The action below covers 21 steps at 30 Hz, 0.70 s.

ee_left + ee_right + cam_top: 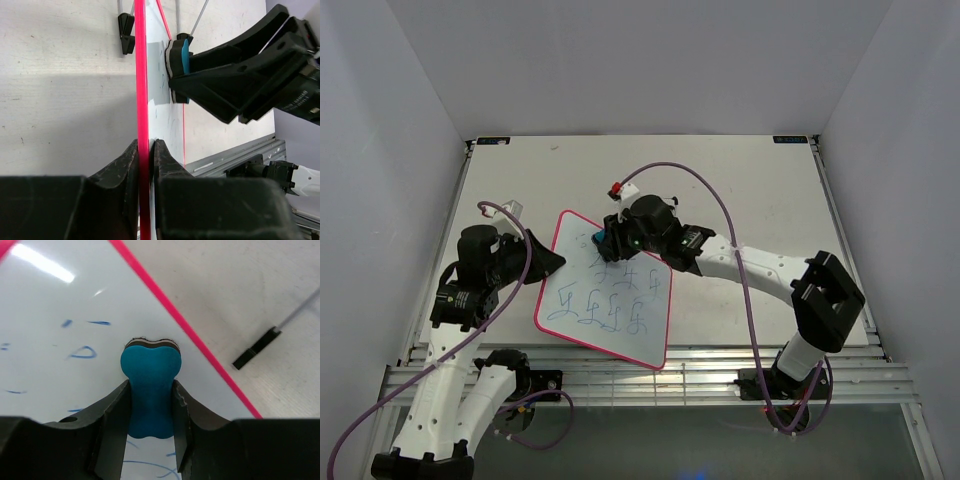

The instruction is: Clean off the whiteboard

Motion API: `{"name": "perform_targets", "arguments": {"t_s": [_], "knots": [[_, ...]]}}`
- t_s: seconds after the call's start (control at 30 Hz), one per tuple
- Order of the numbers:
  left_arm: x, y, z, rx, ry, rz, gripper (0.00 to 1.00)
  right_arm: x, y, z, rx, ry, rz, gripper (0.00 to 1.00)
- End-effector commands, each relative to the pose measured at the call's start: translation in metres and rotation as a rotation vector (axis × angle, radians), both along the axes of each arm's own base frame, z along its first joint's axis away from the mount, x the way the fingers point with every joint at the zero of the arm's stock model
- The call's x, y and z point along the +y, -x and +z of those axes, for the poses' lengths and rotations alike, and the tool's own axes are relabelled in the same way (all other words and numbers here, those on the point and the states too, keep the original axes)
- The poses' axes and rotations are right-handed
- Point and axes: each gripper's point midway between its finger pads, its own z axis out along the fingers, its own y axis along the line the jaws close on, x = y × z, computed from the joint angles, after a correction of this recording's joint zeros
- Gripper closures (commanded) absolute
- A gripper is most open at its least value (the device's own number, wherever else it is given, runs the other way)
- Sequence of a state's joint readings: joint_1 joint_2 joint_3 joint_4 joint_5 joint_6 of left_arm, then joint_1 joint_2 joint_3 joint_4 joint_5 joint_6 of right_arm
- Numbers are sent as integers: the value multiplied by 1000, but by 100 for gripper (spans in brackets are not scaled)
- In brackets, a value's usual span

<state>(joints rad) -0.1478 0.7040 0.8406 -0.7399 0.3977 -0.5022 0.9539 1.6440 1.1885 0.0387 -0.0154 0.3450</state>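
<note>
Two claws are on one board.

Near side: the left claw (552, 262) is pressed together on the left edge of the whiteboard (605, 300). The left wrist view shows its two fingers (122, 165) pinching the thin pink-red frame (141, 75) from either side, with the board seen edge-on.

Middle: the whiteboard is held up left of centre above the pale surface (740, 180), turned at an angle to the arms. Blue-green scribbles cover its lower and middle area.

Further out: the right claw (605, 240) is at the board's far portion, clamped on a small blue bone-shaped eraser (150, 370). Its fingers grip the eraser's narrow waist. The eraser's layered pad faces the white board face (50, 315) and looks to be touching it, just inside the frame. A few short blue marks lie near it.

Farthest: a thin wire stand with a black foot (255, 352) rests on the surface just beyond the frame.
</note>
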Motion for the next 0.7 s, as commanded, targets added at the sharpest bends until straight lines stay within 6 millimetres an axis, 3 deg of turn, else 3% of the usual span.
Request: {"name": "perform_targets", "arguments": {"t_s": [0.0,0.1,0.2,0.27,0.37,0.4,0.5,0.53,0.6,0.63,0.67], "knots": [[-14,2,17,-100,10,-116,100,42,49,7,67,-23,181,60],[-15,2,17,-98,15,-118,100,67,63,35,54,-86,253,60],[-16,1,15,-96,20,-119,100,83,65,56,24,-139,273,60],[-16,2,14,-92,21,-120,100,82,57,53,7,-124,232,60],[-16,2,16,-100,23,-116,100,70,38,33,9,-73,163,60],[-15,2,16,-104,20,-114,100,55,29,10,46,-25,131,61],[-13,2,17,-111,12,-105,100,20,7,-25,102,49,32,61],[-13,2,17,-113,10,-103,100,2,12,-52,139,98,17,62],[-11,2,17,-116,5,-95,100,-24,5,-66,156,130,-31,62],[-10,2,17,-117,3,-90,100,-41,11,-86,183,172,-44,62],[-8,1,17,-121,-5,-75,100,-51,11,-87,180,180,-57,62]]}}
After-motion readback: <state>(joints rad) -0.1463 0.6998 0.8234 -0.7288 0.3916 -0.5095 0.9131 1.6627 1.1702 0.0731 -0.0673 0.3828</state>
